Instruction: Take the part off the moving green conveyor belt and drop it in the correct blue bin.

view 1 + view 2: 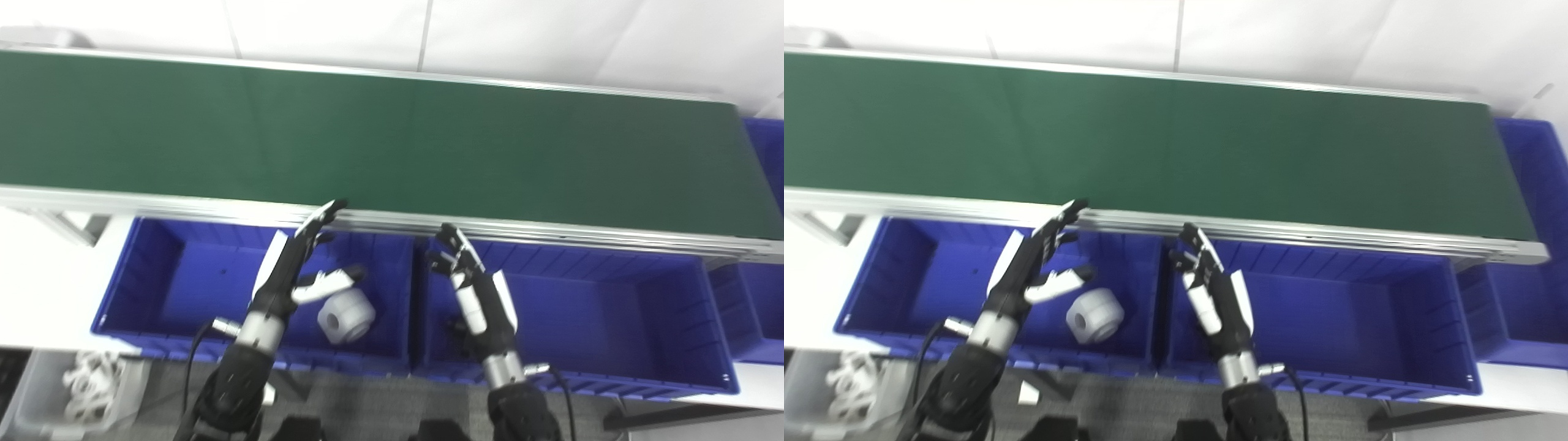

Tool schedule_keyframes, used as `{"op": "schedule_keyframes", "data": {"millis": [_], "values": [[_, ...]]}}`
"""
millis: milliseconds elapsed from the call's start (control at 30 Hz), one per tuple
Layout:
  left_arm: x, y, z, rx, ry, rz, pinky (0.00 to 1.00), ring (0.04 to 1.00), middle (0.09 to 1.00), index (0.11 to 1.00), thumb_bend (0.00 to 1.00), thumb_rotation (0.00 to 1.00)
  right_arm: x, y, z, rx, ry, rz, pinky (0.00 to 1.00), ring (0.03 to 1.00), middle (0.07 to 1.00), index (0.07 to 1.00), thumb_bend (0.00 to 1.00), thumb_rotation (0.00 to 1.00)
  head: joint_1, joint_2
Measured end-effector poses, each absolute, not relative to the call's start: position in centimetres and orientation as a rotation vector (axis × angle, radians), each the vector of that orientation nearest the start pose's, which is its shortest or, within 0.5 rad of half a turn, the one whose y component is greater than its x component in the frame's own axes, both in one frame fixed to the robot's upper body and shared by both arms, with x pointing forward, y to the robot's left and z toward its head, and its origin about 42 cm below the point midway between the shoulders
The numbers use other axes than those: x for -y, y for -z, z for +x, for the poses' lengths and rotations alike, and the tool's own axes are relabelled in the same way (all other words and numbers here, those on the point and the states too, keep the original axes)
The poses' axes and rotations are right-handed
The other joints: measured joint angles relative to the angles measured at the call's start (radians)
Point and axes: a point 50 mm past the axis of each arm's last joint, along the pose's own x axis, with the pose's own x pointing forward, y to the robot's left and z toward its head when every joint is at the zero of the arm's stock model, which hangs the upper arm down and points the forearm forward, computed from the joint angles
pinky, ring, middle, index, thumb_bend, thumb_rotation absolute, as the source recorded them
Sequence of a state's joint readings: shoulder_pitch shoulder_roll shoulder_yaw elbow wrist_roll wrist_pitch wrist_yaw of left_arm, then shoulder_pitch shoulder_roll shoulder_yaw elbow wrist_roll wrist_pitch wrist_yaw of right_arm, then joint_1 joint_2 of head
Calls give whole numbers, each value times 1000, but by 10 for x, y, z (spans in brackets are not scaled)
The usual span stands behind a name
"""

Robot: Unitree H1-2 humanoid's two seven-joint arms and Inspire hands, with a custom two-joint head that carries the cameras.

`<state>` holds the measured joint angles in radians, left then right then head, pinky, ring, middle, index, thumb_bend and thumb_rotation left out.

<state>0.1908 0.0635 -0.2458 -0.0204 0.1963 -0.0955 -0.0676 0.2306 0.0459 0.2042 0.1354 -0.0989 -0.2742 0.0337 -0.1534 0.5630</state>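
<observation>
Both robot hands spread wide, empty: left robot hand [294, 269] over left bin [159, 269] w/ white part [346, 315]; right robot hand [474, 294] over middle bin [612, 306].

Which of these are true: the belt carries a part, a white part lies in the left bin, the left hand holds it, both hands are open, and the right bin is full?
1. The belt carries a part. False: no part shows on it.
2. A white part lies in the left bin. True.
3. The left hand holds the part. False: the hand is open above the bin and the part lies apart from it.
4. Both hands are open. True: the right hand also holds nothing.
5. The right bin is full. False: no parts show in it.
</observation>
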Motion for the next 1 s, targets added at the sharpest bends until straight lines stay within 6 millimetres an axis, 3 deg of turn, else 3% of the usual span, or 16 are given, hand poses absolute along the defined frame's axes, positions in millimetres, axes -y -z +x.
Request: {"op": "schedule_keyframes", "data": {"millis": [33,133,233,467,533,800,967,1000], "values": [[-170,-55,209,-69,306,210,939,966,964,898,889,681,146,-26,190,-72,-198,-14,797,827,907,921,806,904,-5,-24],[-170,-47,207,-78,316,203,944,968,965,902,890,677,143,-21,190,-80,-204,-9,781,822,902,914,786,874,3,-44],[-169,-42,205,-73,323,181,910,960,959,900,891,672,142,-16,188,-85,-208,-8,775,817,901,912,798,870,49,-92],[-162,-33,201,-52,354,209,822,918,935,878,920,638,149,-11,188,-89,-200,-9,780,808,886,916,788,864,127,-123],[-159,-33,201,-52,358,216,802,904,924,869,932,622,151,-9,188,-96,-198,-13,782,807,884,923,814,889,161,-112],[-157,-38,201,-30,360,231,790,899,920,873,947,605,154,-12,187,-82,-202,-15,797,822,897,942,802,955,170,-69],[-155,-47,199,-3,354,225,844,914,931,886,919,624,155,-23,189,-36,-201,-24,793,836,898,929,758,967,163,3],[-155,-49,198,0,350,221,850,917,934,889,912,631,155,-26,189,-20,-200,-26,791,839,897,925,752,967,163,32]]}}
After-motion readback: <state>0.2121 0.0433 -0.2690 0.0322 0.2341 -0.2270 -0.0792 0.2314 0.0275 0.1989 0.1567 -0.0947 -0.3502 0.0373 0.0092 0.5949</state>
